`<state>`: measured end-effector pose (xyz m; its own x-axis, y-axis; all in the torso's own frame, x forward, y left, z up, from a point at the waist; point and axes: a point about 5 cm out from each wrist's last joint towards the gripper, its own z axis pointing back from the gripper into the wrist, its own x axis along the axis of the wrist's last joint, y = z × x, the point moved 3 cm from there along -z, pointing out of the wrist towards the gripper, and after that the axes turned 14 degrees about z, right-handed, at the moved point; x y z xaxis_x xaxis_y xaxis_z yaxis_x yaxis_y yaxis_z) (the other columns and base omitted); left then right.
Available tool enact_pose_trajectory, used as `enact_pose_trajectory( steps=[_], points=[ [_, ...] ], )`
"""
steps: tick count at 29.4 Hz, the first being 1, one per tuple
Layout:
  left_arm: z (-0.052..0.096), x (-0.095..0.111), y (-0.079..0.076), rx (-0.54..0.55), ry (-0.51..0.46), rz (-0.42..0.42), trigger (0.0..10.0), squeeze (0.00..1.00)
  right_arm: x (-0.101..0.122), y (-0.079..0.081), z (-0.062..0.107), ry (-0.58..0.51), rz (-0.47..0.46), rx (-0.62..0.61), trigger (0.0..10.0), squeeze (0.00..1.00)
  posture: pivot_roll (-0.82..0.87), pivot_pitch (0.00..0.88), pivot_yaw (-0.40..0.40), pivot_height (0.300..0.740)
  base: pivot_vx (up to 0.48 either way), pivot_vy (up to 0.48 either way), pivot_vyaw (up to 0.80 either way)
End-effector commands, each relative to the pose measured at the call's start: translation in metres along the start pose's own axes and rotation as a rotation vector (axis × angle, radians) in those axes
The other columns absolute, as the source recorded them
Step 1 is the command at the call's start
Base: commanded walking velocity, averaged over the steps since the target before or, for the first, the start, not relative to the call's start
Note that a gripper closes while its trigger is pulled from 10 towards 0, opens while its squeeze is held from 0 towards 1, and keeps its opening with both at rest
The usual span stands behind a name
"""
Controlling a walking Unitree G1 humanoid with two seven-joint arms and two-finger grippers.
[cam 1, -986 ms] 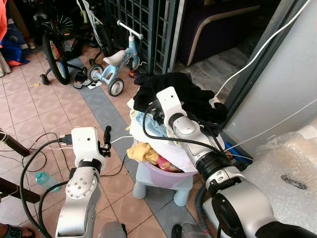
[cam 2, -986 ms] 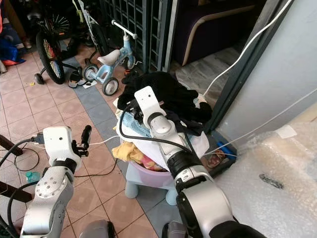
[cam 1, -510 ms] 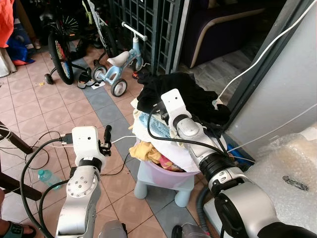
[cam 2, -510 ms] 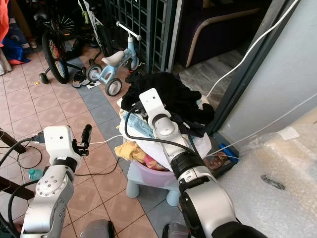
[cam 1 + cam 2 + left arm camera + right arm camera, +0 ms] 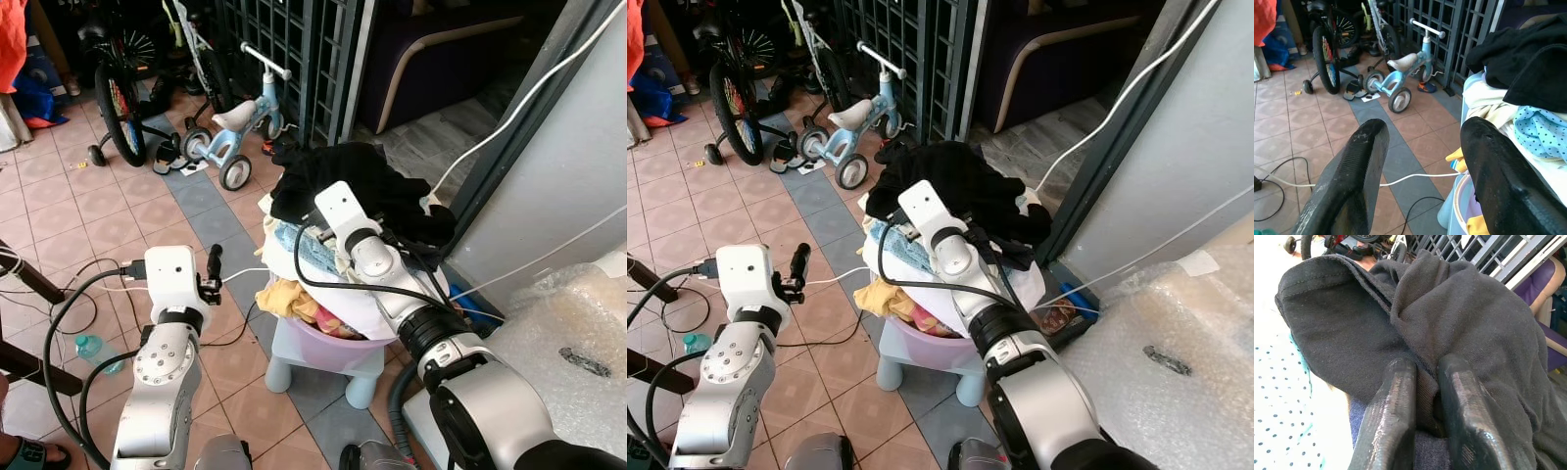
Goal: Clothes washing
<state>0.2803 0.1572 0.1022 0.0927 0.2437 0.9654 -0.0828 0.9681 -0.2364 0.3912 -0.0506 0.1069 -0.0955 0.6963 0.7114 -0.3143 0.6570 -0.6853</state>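
From the head views, a pink laundry basket (image 5: 338, 345) stands on a pale stool (image 5: 323, 367) on the tiled floor, heaped well above its rim: a black garment (image 5: 367, 191) on top, a blue dotted cloth (image 5: 312, 253), white fabric and a yellow piece (image 5: 284, 294) below. The left gripper (image 5: 213, 269) hovers beside the basket.

In the left wrist view its fingers (image 5: 1354, 181) are spread wide, holding nothing.

In the right wrist view, the right gripper (image 5: 1425, 391) pinches a fold of the black garment. It looks soft, light and limp; a bunched fold seems the best hold, though neighbouring pieces may drag along.
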Motion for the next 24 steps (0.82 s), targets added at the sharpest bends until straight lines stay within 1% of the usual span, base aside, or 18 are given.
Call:
enact_pose_trajectory(
  steps=[1,4,6,11,15,16,17,18,20,22,23,24],
  points=[
    [-0.001,-0.005,-0.001,0.003,0.022,-0.01,10.0,0.0,-0.008,0.003,0.002,0.024,-0.008,0.005,0.0,0.0,0.09,0.052,-0.053,0.74,0.0,0.0,0.0],
    [-0.001,-0.005,-0.001,0.0,0.022,-0.01,10.0,0.0,-0.008,0.004,0.003,0.017,-0.024,0.007,0.0,0.0,0.08,0.054,-0.052,0.74,0.0,0.0,0.0],
    [-0.002,-0.005,-0.001,0.0,0.023,-0.012,10.0,0.0,-0.008,0.005,0.003,0.016,-0.069,0.006,0.0,0.0,0.08,0.056,-0.051,0.74,0.0,0.0,0.0],
    [-0.002,-0.005,-0.001,0.0,0.024,-0.014,10.0,0.0,-0.007,0.004,0.003,0.013,-0.132,0.009,0.0,0.0,0.09,0.057,-0.052,0.74,0.0,0.0,0.0],
    [-0.002,-0.005,-0.001,0.002,0.024,-0.016,10.0,0.0,0.001,-0.002,0.001,-0.024,-0.254,-0.015,0.0,0.0,0.09,0.056,-0.052,0.74,0.0,0.0,0.0],
    [-0.002,-0.005,-0.001,0.002,0.024,-0.017,10.0,0.0,0.003,-0.004,0.001,-0.035,-0.272,-0.023,0.0,0.0,0.09,0.056,-0.052,0.74,0.0,0.0,0.0],
    [-0.002,-0.005,-0.001,0.003,0.023,-0.016,10.0,0.0,0.01,-0.01,0.001,-0.073,-0.312,-0.047,0.0,0.0,0.08,0.054,-0.05,0.74,0.0,0.0,0.0],
    [-0.002,-0.004,-0.001,0.003,0.016,-0.013,10.0,0.0,0.02,-0.022,0.002,-0.139,-0.36,-0.087,0.0,0.0,0.08,0.048,-0.046,0.74,0.0,0.0,0.0],
    [-0.003,-0.003,-0.002,0.001,0.007,-0.008,10.0,0.0,0.033,-0.04,0.005,-0.227,-0.412,-0.143,0.0,0.0,0.08,0.046,-0.043,0.74,0.0,0.0,0.0],
    [-0.004,-0.001,-0.003,0.0,0.002,-0.002,10.0,0.0,0.04,-0.063,0.012,-0.288,-0.419,-0.21,0.0,0.0,0.06,0.039,-0.036,0.74,0.0,0.0,0.0],
    [-0.005,-0.001,-0.006,-0.021,0.004,0.011,10.0,0.0,0.048,-0.084,0.02,-0.345,-0.397,-0.268,0.0,0.0,0.06,0.038,-0.03,0.74,0.0,0.0,0.0],
    [-0.006,-0.001,-0.009,-0.037,0.005,0.02,10.0,0.0,0.053,-0.097,0.027,-0.384,-0.379,-0.304,0.0,0.0,0.06,0.038,-0.03,0.74,0.0,0.0,0.0]
  ],
)
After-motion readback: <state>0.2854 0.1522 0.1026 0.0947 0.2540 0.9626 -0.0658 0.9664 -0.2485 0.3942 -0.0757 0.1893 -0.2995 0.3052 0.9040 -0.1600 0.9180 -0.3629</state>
